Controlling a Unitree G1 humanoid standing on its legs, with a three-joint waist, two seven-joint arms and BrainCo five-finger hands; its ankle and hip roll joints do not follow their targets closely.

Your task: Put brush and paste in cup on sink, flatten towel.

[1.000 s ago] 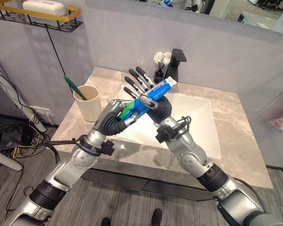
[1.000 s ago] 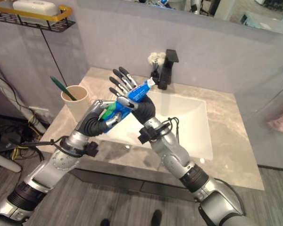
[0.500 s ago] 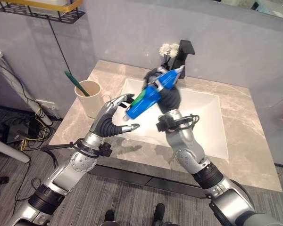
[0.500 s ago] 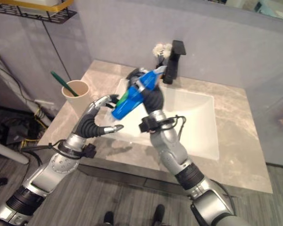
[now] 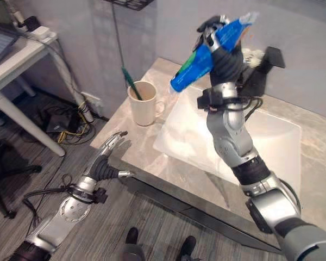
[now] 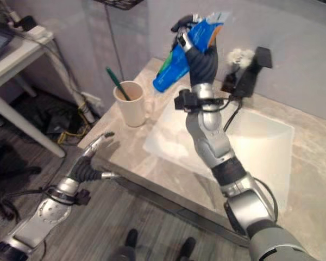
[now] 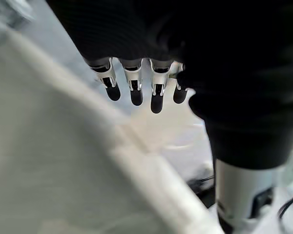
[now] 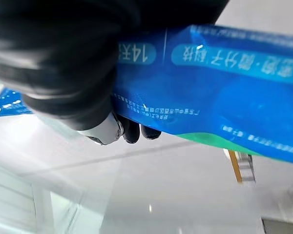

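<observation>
right hand [image 5: 220, 46] clamped on toothpaste [image 5: 206, 56], high; left hand [image 5: 110, 155] slack. next: down into cup [image 5: 143, 103] below-left.

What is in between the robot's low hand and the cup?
Just bare marble counter. In the left eye view the open left hand hangs off the counter edge, the cup stands further back.

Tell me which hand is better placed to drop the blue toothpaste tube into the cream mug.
Right hand: it grips the blue toothpaste tube above the cream mug. Left hand hangs open at the counter edge.
</observation>
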